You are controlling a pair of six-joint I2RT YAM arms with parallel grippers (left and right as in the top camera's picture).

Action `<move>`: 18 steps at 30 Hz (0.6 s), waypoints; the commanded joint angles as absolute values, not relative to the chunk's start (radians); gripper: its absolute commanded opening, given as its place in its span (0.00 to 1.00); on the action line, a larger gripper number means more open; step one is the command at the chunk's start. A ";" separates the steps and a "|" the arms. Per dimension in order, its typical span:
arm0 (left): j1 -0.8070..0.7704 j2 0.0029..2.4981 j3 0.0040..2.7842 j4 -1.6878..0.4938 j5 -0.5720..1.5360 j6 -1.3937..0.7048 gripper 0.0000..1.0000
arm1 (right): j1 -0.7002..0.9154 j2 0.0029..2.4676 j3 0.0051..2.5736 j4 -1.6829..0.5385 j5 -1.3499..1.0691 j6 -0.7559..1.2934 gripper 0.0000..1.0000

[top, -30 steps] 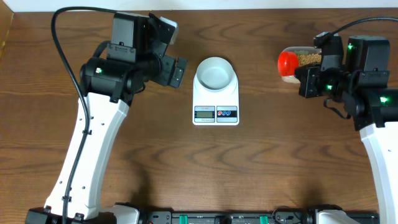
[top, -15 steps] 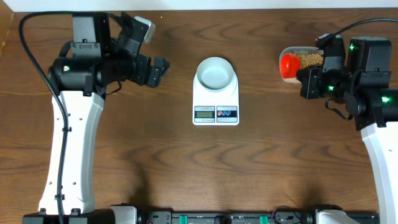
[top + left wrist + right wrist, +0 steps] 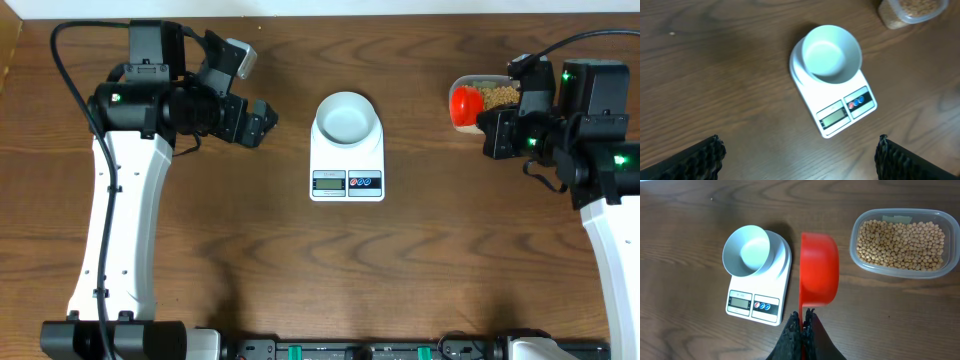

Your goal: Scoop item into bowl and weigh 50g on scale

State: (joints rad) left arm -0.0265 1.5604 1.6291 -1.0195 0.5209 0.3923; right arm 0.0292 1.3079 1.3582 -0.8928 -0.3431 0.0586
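R gripper (image 3: 802, 330) pinches scoop (image 3: 819, 270) handle, scoop axis pointing fwd. Beans (image 3: 900, 239) in tub (image 3: 856, 235) just beside scoop, opposite side from bowl (image 3: 746, 250) on scale (image 3: 760, 305). L gripper (image 3: 800, 160) spread wide, empty, farther off.

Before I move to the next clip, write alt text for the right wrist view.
The right gripper, shut on the handle of a red scoop, holds it between the clear tub of beans at frame right and the empty white bowl on the scale at frame left.
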 commanded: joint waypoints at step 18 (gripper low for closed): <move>-0.349 1.566 1.492 -0.934 0.487 0.040 0.98 | -0.077 1.345 1.380 -0.840 -0.343 0.100 0.01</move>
State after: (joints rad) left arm -0.3027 1.5616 1.4990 -0.9463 0.5083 0.0841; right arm -0.0532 1.3273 1.3590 -0.8463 -0.3408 0.0818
